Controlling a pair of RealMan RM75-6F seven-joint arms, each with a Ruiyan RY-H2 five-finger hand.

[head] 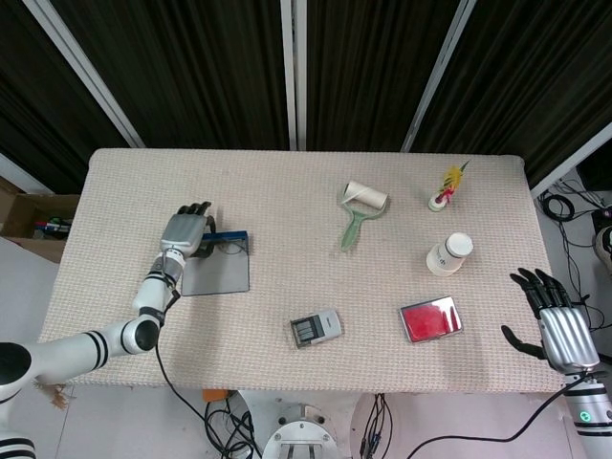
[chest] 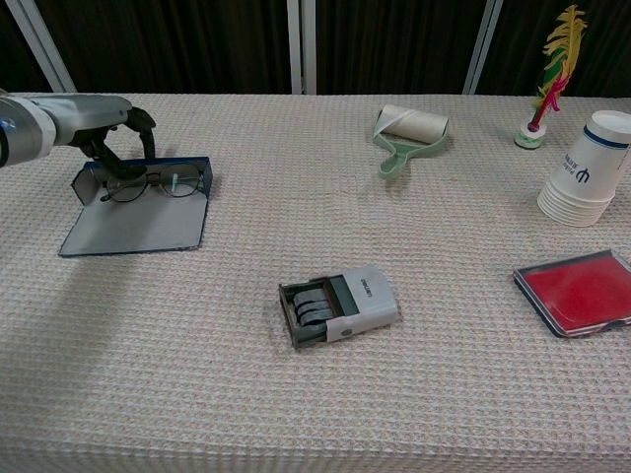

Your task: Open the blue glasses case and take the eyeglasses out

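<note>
Eyeglasses (chest: 150, 182) lie in the opened blue glasses case (chest: 133, 228), well left of the stamp (chest: 339, 305). Left hand (chest: 110, 126) hovers over their left end, fingers curled down — whether it grips them I cannot tell. Right hand (head: 557, 320) is spread, holding nothing — far right of the stamp.

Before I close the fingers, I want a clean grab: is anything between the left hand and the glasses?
Yes, the case's back wall is between the glasses and the fingers behind it. The case lies open, the glasses exposed along its far edge, and the left hand is right over their left end with fingers curled down.
</note>
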